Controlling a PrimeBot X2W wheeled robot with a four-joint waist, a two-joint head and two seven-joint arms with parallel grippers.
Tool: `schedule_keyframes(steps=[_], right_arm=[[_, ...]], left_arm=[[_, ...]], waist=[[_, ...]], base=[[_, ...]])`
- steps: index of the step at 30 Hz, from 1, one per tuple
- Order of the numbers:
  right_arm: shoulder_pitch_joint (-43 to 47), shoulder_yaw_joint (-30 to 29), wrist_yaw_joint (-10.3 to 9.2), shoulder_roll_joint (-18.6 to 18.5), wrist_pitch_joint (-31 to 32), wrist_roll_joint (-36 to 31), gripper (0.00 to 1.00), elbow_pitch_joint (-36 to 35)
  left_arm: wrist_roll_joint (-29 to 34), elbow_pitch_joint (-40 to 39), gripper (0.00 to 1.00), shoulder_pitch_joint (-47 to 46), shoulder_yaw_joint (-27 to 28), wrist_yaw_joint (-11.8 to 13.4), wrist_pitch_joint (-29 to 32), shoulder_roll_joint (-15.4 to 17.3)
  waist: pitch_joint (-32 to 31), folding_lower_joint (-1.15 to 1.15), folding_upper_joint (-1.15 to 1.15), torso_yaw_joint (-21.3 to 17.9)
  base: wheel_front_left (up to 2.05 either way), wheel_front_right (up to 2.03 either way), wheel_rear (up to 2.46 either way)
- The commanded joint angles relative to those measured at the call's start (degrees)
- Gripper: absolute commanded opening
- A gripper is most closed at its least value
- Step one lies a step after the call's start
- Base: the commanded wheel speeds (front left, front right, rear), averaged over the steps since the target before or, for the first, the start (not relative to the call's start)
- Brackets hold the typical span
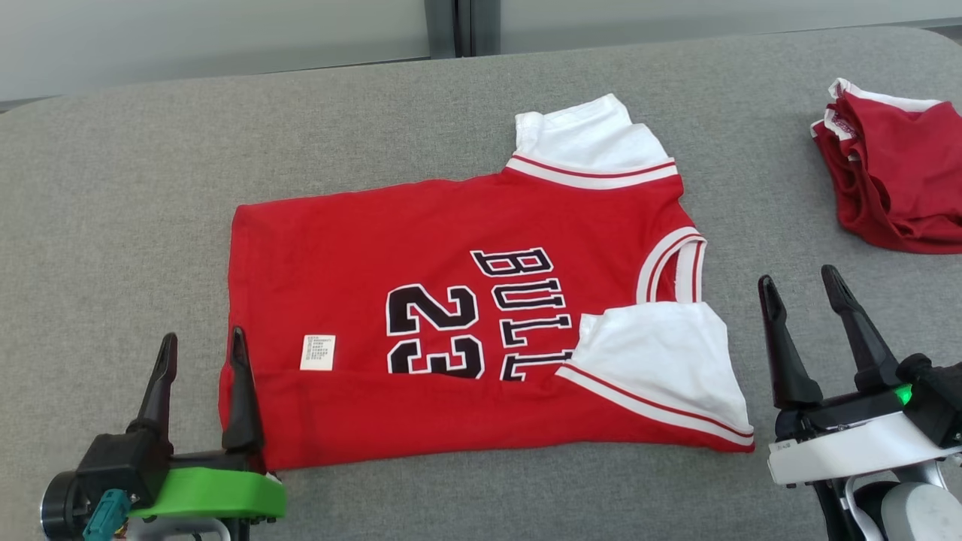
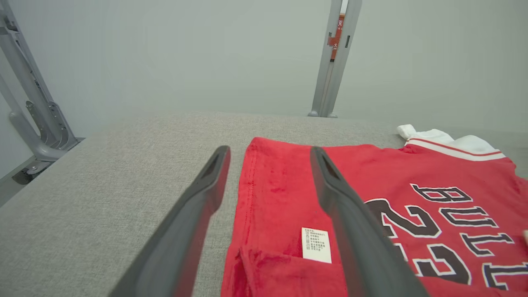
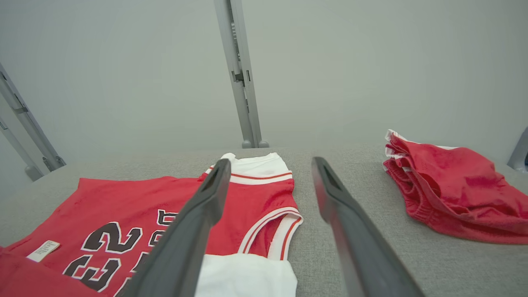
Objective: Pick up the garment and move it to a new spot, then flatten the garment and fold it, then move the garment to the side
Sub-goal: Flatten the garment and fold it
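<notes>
Head view: the jersey (image 1: 451, 300) lies between the hands, long axis running hand to hand; left gripper (image 1: 204, 336) gapes empty over its hem corner, nearer; right gripper (image 1: 798, 276) gapes empty just off its sleeve.

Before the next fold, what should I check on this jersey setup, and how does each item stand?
1. Left gripper open, holding nothing: ok.
2. Right gripper open, beside the jersey, off the cloth: ok.
3. Jersey lies flat on the table: ok.
4. Near edge folded over, label showing: ok.
5. Second red garment apart from the jersey: ok.
</notes>
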Motion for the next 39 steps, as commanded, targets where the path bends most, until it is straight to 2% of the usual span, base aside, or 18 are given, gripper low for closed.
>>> schedule_keyframes(steps=[1, 7, 12, 18, 22, 29, 33, 34, 36, 37, 39], right_arm=[[-0.5, -0.1, -0.09, 0.1, 0.4, -0.6, 1.00, -0.6], [-1.6, 0.2, -0.09, -0.2, 1.1, -0.7, 1.00, -2.0], [-2.5, -0.3, -0.09, 0.1, 1.2, -0.5, 1.00, -3.2], [-5.0, 0.8, -0.09, -0.5, 0.5, 0.1, 1.00, -3.2], [-6.8, 1.9, -0.09, -0.4, -0.3, 0.6, 1.00, -2.1], [-8.3, 2.3, -0.09, -0.4, -1.7, 1.3, 1.00, -0.4], [-9.2, 2.3, -0.09, -0.9, -2.1, 1.8, 1.00, 0.8], [-9.6, 2.3, -0.09, -1.0, -2.2, 1.9, 1.00, 1.0], [-10.6, 2.1, -0.09, -1.6, -2.2, 2.5, 1.00, 2.0], [-11.2, 2.0, -0.09, -2.0, -2.1, 2.8, 1.00, 2.6], [-12.9, 1.4, -0.09, -3.0, -2.3, 3.5, 1.00, 4.0]], left_arm=[[0.6, -0.4, 1.00, -0.9, -0.1, 0.6, 0.6, 0.6], [0.2, -1.3, 1.00, -2.7, -0.2, 0.8, 2.0, 1.0], [-2.0, 0.8, 1.00, -10.3, -1.3, -1.7, 7.6, 1.9], [-6.2, 7.7, 1.00, -24.0, -0.9, -5.7, 19.1, 5.7], [-9.1, 15.8, 1.00, -31.8, 0.0, -7.8, 27.5, 9.5], [-11.6, 23.9, 1.00, -36.9, 0.0, -9.7, 32.6, 13.0], [-13.0, 27.2, 1.00, -38.5, -0.7, -10.1, 34.2, 13.7], [-13.2, 27.7, 0.95, -38.9, -0.8, -10.2, 34.3, 13.8], [-13.6, 28.8, 0.07, -39.4, -1.3, -10.4, 34.8, 13.8], [-13.8, 29.2, 0.00, -39.5, -1.6, -10.5, 34.7, 13.8], [-14.0, 29.7, 0.00, -39.8, -2.0, -10.6, 34.4, 13.9]], waist=[[-0.1, 0.00, 0.00, -0.1], [1.3, 0.00, 0.00, -0.4], [4.8, 0.00, 0.00, 0.1], [9.7, 0.00, 0.00, -1.0], [12.2, 0.00, 0.00, -3.0], [14.3, 0.00, 0.00, -4.4], [15.1, 0.00, 0.00, -4.6], [15.3, 0.00, 0.00, -4.6], [15.4, 0.00, 0.00, -4.5], [15.5, 0.00, 0.00, -4.5], [15.6, 0.00, 0.00, -4.4]], base=[[0.00, 0.00, 0.00], [0.00, 0.00, 0.00], [0.00, 0.00, 0.00], [0.00, 0.00, 0.00], [0.00, 0.00, 0.00], [0.00, 0.00, 0.00], [0.00, 0.00, 0.00], [0.00, 0.00, 0.00], [0.00, 0.00, 0.00], [0.00, 0.00, 0.00], [0.00, 0.00, 0.00]])
